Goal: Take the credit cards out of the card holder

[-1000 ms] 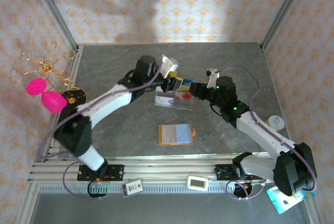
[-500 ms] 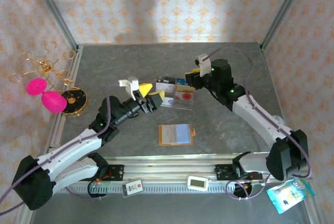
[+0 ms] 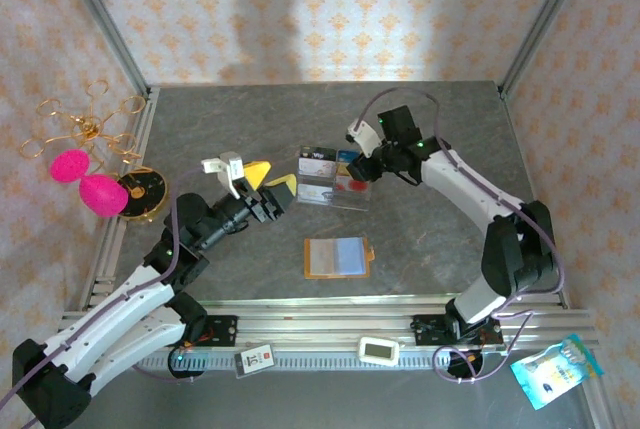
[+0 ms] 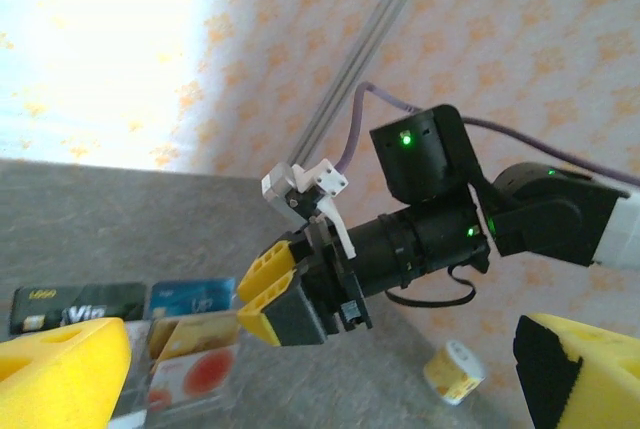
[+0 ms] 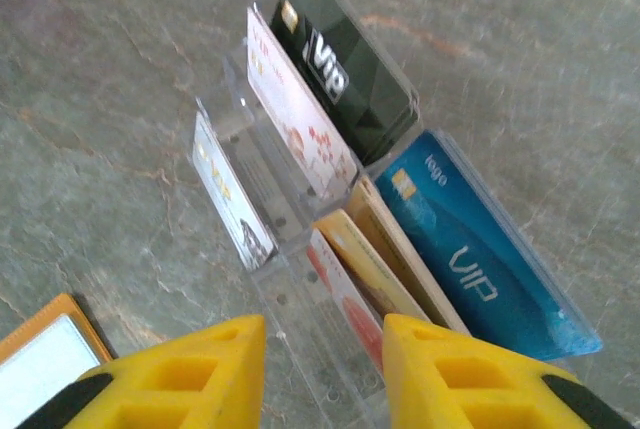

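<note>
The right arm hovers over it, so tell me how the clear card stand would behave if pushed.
The clear card stand looks like thin rigid plastic, so probably light and stiff. On the smooth tabletop it would likely slide rather than tip. Its upright cards may lean.

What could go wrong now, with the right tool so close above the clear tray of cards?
1. The right tool hangs just over the clear tray. It could catch a standing card, such as the blue card, and tip the tray.
2. The open card holder lies alone nearer the arm bases. An arm drawing back could push it.
</note>
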Motion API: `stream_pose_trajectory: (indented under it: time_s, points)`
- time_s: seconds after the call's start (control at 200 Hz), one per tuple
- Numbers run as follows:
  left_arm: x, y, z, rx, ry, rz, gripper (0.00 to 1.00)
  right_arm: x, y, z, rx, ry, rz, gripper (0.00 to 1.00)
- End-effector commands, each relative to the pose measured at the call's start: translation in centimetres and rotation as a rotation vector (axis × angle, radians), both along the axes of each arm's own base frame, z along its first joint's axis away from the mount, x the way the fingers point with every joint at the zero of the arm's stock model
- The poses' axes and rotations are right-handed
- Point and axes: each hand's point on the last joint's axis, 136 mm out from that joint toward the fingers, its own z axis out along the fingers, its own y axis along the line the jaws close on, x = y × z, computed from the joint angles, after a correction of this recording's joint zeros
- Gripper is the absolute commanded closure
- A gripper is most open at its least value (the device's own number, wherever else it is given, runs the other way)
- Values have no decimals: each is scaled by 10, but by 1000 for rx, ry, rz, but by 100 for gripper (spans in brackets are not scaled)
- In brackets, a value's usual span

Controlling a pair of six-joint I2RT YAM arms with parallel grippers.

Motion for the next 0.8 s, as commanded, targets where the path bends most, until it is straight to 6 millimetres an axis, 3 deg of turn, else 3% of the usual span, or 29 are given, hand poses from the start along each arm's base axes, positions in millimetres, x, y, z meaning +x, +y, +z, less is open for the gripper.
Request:
stream_pose_trajectory:
  time_s: [0.0,0.24,0.375,0.581,0.796]
  points:
    - [6,5,-5,70,26,33,3,3,-2,1,-41,3,23,65]
    - [10,3,-11,118,49,34,18,15,-2,-5,-99,14,37,65]
    - [12,0,-14,126,62,22,18,18,-3,-11,-130,21,50,66]
    - [14,0,-17,125,72,17,18,24,2,0,-126,5,79,66]
    - [16,1,-21,127,82,19,19,24,5,-9,-146,49,111,66]
